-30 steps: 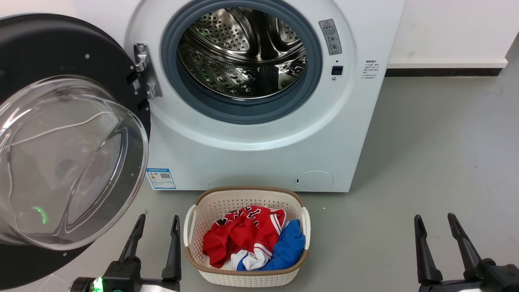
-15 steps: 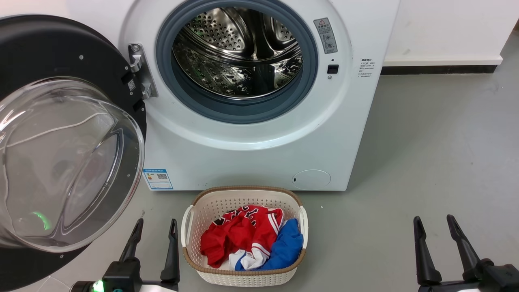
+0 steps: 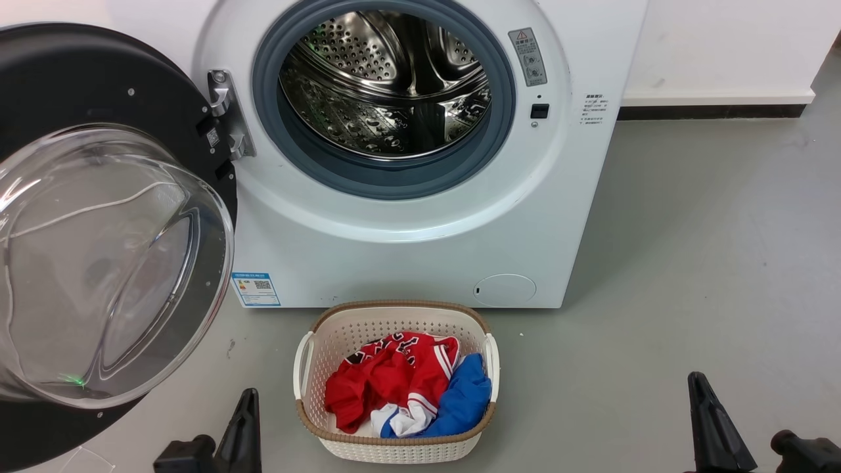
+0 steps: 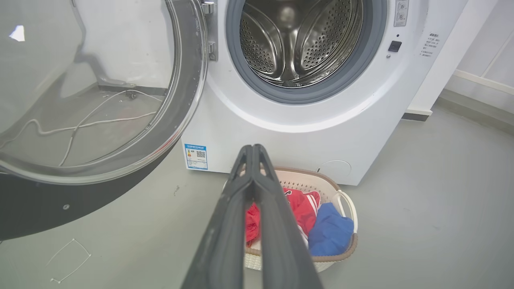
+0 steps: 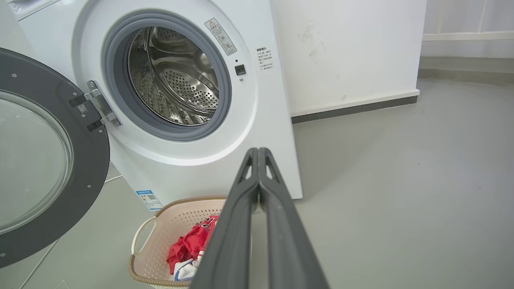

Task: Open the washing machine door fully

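Hanging open: large round glossy black washing machine door (image 3: 112, 263).
Left end effector (image 4: 253, 150) and right end effector (image 5: 257, 151) are clenched empty; the door could be bumped back by the left.

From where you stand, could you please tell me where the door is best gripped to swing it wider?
Likely the black rim of the door, low and away from the hinge, with the left gripper opened and coming from below. The rim is an edge a gripper can straddle, far out for leverage; the glass bowl bulges, smooth and round.
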